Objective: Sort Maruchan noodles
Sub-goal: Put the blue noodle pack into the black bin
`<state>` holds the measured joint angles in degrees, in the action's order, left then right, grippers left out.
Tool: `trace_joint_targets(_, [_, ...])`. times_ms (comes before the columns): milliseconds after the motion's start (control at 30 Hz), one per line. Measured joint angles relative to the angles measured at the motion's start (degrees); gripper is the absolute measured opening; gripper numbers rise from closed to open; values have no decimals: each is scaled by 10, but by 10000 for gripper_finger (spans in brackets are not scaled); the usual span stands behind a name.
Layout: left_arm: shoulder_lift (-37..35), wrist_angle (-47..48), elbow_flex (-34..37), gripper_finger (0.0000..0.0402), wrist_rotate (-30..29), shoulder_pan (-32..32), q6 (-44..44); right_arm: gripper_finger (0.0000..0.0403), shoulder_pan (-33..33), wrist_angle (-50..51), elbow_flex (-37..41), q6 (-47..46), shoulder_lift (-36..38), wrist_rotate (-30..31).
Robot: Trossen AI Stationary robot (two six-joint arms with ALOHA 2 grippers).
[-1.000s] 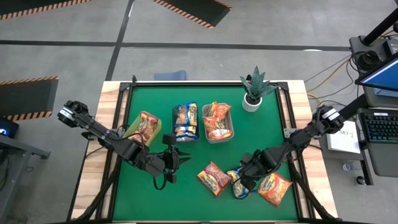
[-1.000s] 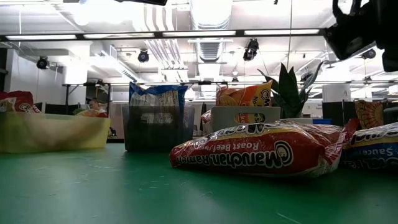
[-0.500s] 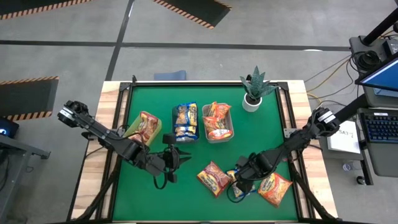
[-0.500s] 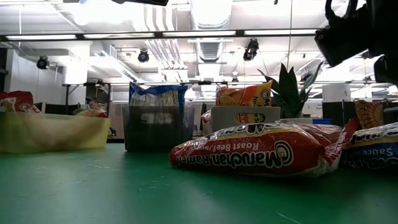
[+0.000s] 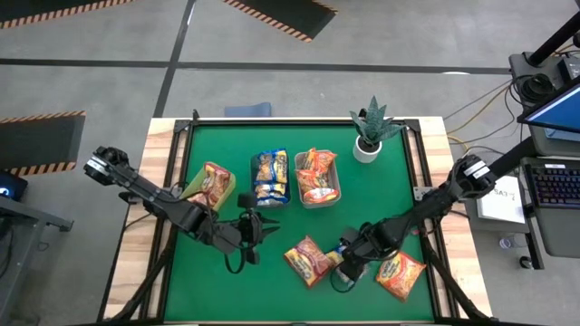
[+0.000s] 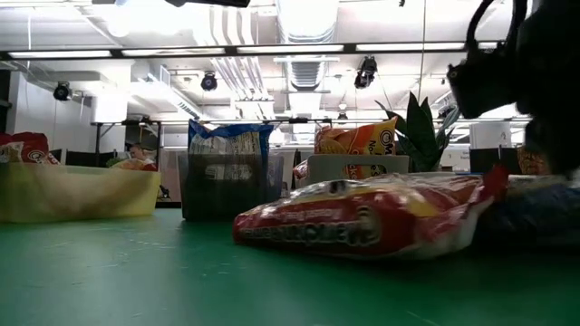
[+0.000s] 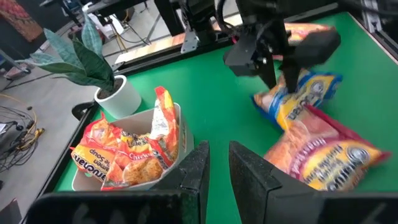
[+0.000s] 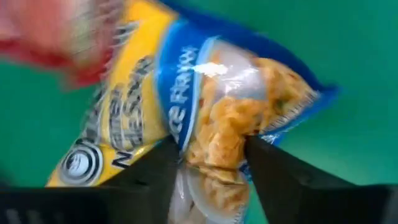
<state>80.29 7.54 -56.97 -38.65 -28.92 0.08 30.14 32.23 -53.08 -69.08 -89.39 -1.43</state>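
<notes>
right pincer on the blue-and-yellow packet

the blue-and-yellow packet [image 8: 205, 106] lies flat near the front of the green surface [image 5: 217, 281], its long axis diagonal, between the red packet [image 5: 306, 261] and the orange packet [image 5: 400, 273]. the right pincer [image 5: 343, 269] reaches low from the right edge; its two fingers [image 8: 155, 163] stand partly apart, one at each side of the packet's end. the left pincer [image 7: 215, 163] hovers near the bins, almost closed, with nothing in it.

Hidden and blurred parts

From above, the right gripper [image 5: 347, 268] covers most of the blue-and-yellow packet [image 5: 338, 259]; in the right wrist view that packet's [image 8: 186, 112] print is smeared, and the fingers [image 8: 273, 168] perhaps pinch it.
</notes>
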Motion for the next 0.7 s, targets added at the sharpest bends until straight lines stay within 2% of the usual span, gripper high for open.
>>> trace_joint_targets(233, [0, -22, 0, 42, 0, 11, 4, 26, -12, -2, 0, 83, 1, 67])
trace_joint_targets(400, [0, -34, 0, 42, 0, 14, 5, 11, -17, 7, 1, 150, 22, 99])
trace_joint_targets(700, [0, -66, 0, 42, -2, 16, 24, 9, -17, -8, 2, 268, 94, 194])
